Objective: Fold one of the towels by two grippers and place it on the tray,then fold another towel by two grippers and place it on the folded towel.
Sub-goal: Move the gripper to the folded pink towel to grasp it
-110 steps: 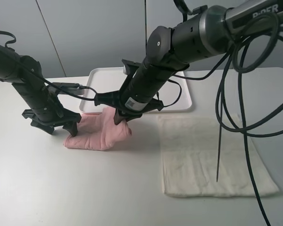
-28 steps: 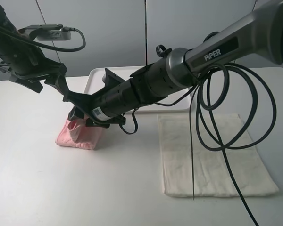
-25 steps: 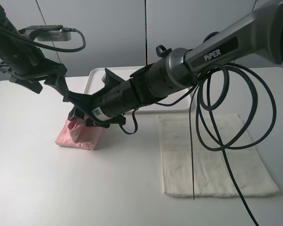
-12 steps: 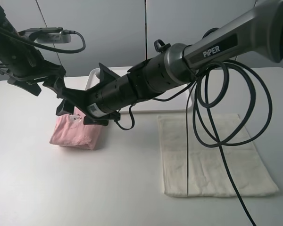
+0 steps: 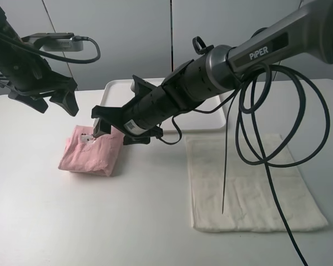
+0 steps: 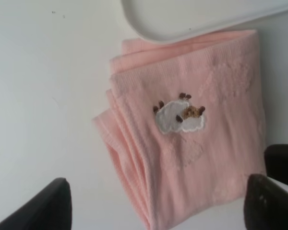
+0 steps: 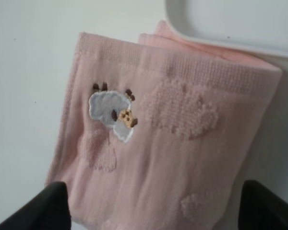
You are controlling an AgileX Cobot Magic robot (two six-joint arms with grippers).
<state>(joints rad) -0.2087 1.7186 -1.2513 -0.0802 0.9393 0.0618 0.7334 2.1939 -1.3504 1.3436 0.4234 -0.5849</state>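
Note:
The pink towel point(image 5: 89, 153) lies folded on the table, left of the middle, with its sheep patch point(image 6: 178, 116) facing up. It also shows in the left wrist view point(image 6: 206, 158) and the right wrist view point(image 7: 168, 153). My left gripper point(image 5: 50, 104) is open and empty, raised above and behind the towel's left side. My right gripper point(image 5: 121, 133) reaches across the middle and hovers open and empty over the towel's right edge. The white towel point(image 5: 250, 183) lies flat on the right. The white tray point(image 5: 114, 88) stands at the back, partly hidden by my right arm.
The tray's rim point(image 6: 192, 24) lies right beside the pink towel's far edge, as the right wrist view point(image 7: 230, 24) also shows. Black cables point(image 5: 266, 144) hang from my right arm over the white towel.
My right gripper let go of the pink towel and drew back to the right. The towel now lies flat and folded. My left gripper, earlier down at the towel, stays raised.

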